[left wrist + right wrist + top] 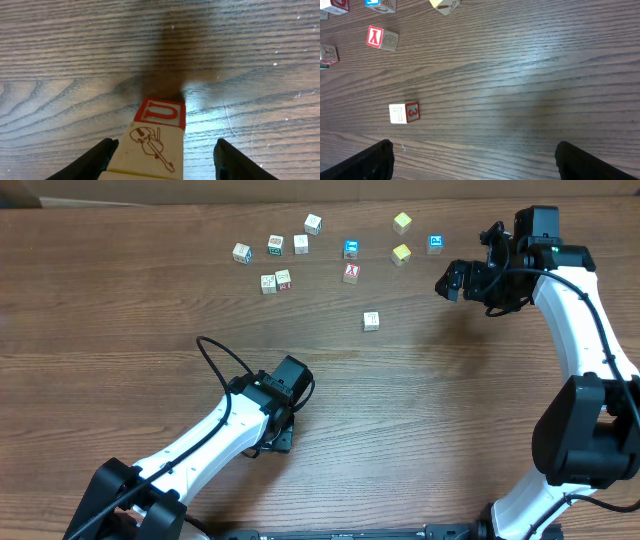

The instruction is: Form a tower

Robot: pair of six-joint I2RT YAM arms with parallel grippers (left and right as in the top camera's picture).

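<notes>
The tower (150,150) shows only in the left wrist view. It is a column of pale wooden cubes: the bottom cube has a red U face, the cube on it has a violin drawing on its side, and the edge of another cube shows above it. My left gripper (167,160) straddles the column. Its left finger (100,157) is close against the cube and its right finger (235,160) stands well apart. From overhead, the left arm (270,415) hides the tower. My right gripper (452,280) hangs open and empty at the far right, over bare table.
Several loose letter cubes are scattered along the far side. Among them are a pale T cube (371,321) nearest the middle, a red one (351,273), blue ones (351,249) (436,244) and yellow ones (402,222). The T cube (404,113) lies left of the right gripper.
</notes>
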